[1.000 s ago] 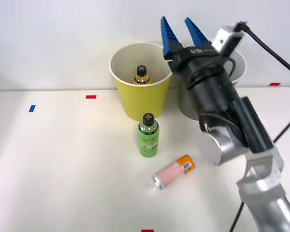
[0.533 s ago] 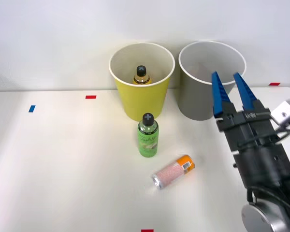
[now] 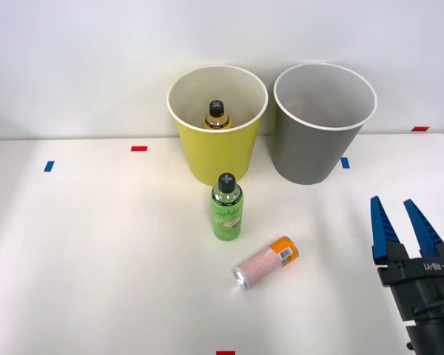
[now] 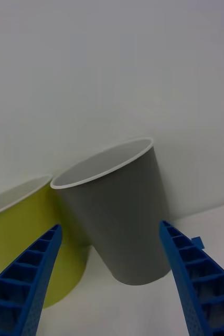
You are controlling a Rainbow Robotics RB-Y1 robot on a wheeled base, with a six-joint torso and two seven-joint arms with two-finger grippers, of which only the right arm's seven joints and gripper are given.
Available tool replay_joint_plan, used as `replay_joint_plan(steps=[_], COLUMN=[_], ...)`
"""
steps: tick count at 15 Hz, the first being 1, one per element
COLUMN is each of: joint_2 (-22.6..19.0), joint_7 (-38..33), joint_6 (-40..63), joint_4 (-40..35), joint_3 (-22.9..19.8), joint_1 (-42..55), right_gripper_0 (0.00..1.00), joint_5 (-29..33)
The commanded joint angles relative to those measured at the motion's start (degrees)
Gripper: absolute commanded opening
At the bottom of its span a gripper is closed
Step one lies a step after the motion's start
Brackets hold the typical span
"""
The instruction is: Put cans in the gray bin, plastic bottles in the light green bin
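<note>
Blue and ribbed, my fingers (image 3: 399, 228) are spread wide with nothing between them, well above my right side of the table (image 3: 96, 259), and I think that leaves me free to reach for what is left. Nearest to them the can (image 3: 266, 263) lies flat on its side, its long way slanting across the table, silver lid toward me and orange end toward the bins. Just past it the green bottle (image 3: 226, 208) stands up, cap on top, near the lime bin (image 3: 217, 148), where the yellow bottle (image 3: 217, 115) already stands, and the gray bin (image 3: 314, 148) waits close beside it.
</note>
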Motion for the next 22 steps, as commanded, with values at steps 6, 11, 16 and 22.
replay_joint_plan(steps=[6,11,16,22], joint_2=[5.9,8.6,8.3,13.2], joint_7=[0.5,2.9,3.7,2.6], joint_6=[-8.2,-12.4,-12.7,-12.7], joint_4=[15.2,20.4,20.3,20.3], joint_3=[-2.5,-3.4,-4.8,-6.6], joint_1=[4.0,6.6,7.2,7.8], right_gripper_0=[0.62,0.62,0.62,0.62], joint_5=[7.7,11.1,12.0,19.0])
